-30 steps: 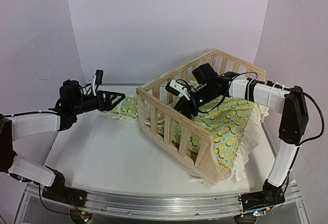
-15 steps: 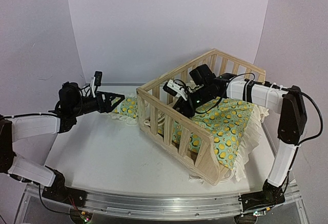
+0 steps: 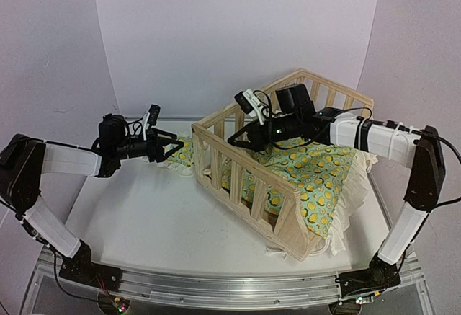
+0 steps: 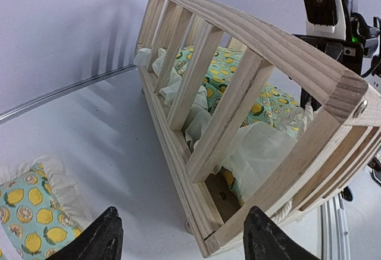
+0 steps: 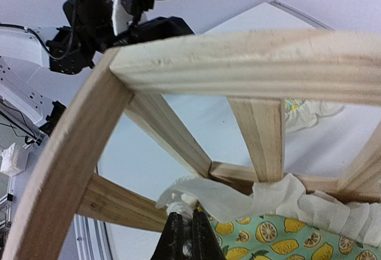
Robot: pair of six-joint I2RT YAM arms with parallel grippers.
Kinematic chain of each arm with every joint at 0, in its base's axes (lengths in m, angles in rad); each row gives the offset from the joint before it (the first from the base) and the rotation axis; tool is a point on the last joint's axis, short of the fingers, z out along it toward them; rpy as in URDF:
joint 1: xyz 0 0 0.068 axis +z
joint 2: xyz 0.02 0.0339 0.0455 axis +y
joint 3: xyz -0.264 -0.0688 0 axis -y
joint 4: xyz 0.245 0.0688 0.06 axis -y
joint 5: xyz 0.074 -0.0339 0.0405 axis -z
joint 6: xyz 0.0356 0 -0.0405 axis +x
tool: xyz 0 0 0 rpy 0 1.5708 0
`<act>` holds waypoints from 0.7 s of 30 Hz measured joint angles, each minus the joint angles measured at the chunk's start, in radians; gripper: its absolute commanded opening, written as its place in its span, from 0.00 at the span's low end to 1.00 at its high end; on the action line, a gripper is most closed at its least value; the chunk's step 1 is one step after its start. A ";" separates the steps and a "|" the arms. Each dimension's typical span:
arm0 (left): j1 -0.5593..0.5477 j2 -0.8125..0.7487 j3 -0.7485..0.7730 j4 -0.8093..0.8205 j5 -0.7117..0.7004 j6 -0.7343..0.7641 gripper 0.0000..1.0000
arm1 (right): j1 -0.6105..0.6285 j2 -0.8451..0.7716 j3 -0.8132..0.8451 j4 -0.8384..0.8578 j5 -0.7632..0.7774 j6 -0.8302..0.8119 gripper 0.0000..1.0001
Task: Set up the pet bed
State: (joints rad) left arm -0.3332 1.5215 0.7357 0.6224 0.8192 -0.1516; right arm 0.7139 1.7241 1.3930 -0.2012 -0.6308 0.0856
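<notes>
The pet bed's pale pine frame (image 3: 238, 158) stands at the table's middle right, and its lemon-print cushion (image 3: 317, 174) lies inside with the cream ruffle hanging out over the low side. The small matching pillow (image 3: 181, 151) lies on the table just left of the frame. My left gripper (image 3: 173, 145) hovers beside the pillow, open and empty, pointing at the frame's corner (image 4: 250, 34). In the left wrist view the pillow (image 4: 27, 212) is at the lower left of the left gripper (image 4: 184, 239). My right gripper (image 5: 183, 218) is inside the frame near its left corner, shut on a white cord at the cushion's edge.
White walls close in at the back and on both sides. The left arm (image 5: 95, 16) shows over the frame's top rail in the right wrist view. A metal rail (image 3: 216, 286) runs along the near table edge. Bare white table lies in front of the frame.
The right gripper has shut on a white cord and risen toward the frame's left corner. The left gripper has reached right, closer to the frame, and its jaws have narrowed a little.
</notes>
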 measured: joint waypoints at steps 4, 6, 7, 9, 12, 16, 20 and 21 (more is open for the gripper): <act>0.006 0.106 0.082 0.024 0.118 0.034 0.60 | 0.037 0.012 0.001 0.071 0.026 0.040 0.00; 0.007 0.157 0.122 0.035 0.179 0.049 0.56 | 0.057 0.030 0.001 0.107 0.057 0.056 0.00; 0.007 0.179 0.140 0.035 0.209 0.053 0.54 | 0.063 0.040 0.001 0.124 0.072 0.064 0.00; 0.007 0.227 0.179 0.040 0.271 0.056 0.50 | 0.081 0.065 0.001 0.168 0.114 0.086 0.00; 0.007 0.282 0.227 0.044 0.334 0.048 0.49 | 0.098 0.091 0.001 0.208 0.179 0.108 0.00; 0.006 0.321 0.260 0.045 0.389 0.039 0.53 | 0.122 0.113 0.001 0.257 0.316 0.142 0.00; 0.006 0.322 0.267 0.053 0.403 0.015 0.54 | 0.137 0.104 -0.017 0.309 0.476 0.199 0.00; 0.006 0.322 0.267 0.057 0.397 0.011 0.55 | 0.146 0.091 -0.039 0.319 0.517 0.211 0.00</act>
State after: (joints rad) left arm -0.3275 1.8435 1.0023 0.6792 1.2163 -0.1406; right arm 0.8600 1.8153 1.3544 0.1181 -0.1143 0.2962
